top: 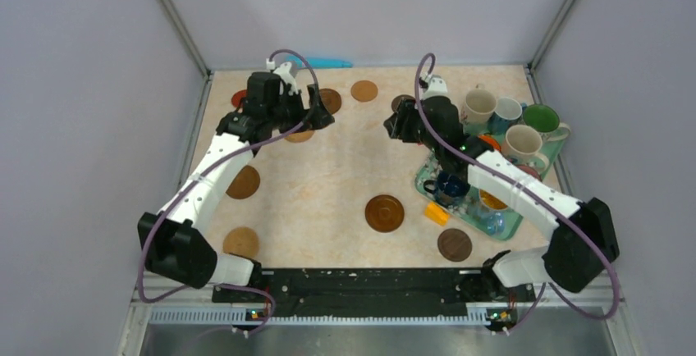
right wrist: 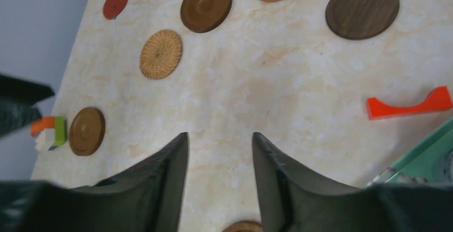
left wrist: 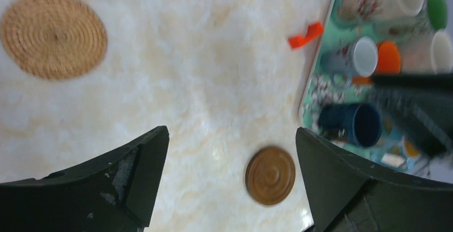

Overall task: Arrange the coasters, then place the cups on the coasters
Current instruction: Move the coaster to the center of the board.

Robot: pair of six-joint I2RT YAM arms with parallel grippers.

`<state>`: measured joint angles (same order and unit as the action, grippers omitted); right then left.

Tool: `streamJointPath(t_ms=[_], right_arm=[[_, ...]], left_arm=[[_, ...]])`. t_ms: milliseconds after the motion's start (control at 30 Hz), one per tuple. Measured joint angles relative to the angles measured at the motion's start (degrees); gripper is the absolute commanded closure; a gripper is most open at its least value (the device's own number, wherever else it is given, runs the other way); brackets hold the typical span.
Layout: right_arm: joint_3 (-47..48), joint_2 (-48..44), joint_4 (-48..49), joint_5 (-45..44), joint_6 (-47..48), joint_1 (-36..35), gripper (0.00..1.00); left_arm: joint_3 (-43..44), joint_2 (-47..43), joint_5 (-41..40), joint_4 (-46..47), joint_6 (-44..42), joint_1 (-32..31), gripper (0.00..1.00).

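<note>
Several round coasters lie scattered on the table: red, dark brown, tan, brown, tan, dark and a large ridged one. A woven coaster shows in the right wrist view. Cups stand on the teal tray: cream, light blue, green, cream, dark blue. My left gripper hangs open and empty over the back left. My right gripper is open and empty, left of the tray.
A small orange block lies beside the tray's left edge. A blue object rests against the back wall. A small multicoloured block sits by the left wall. Grey walls enclose the table on three sides.
</note>
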<state>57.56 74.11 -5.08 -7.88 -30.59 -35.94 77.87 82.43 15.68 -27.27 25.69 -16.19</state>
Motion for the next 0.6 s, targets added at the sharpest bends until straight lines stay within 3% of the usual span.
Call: streamJointPath(t_ms=[133, 400, 600], right_arm=[[4.59, 7.52, 1.66, 1.01, 1.33, 3.67, 1.0], [18.03, 29.24, 3.69, 6.62, 1.31, 11.21, 1.0], [35.78, 46.47, 3.3, 11.45, 1.11, 13.97, 1.0]], left_arm=[[-8.22, -6.54, -2.01, -2.75, -2.67, -2.45, 0.01], [-21.77, -22.32, -17.18, -2.95, -7.8, -5.95, 0.01], [-24.0, -27.98, -30.84, -1.88, -9.99, -6.86, 0.01]])
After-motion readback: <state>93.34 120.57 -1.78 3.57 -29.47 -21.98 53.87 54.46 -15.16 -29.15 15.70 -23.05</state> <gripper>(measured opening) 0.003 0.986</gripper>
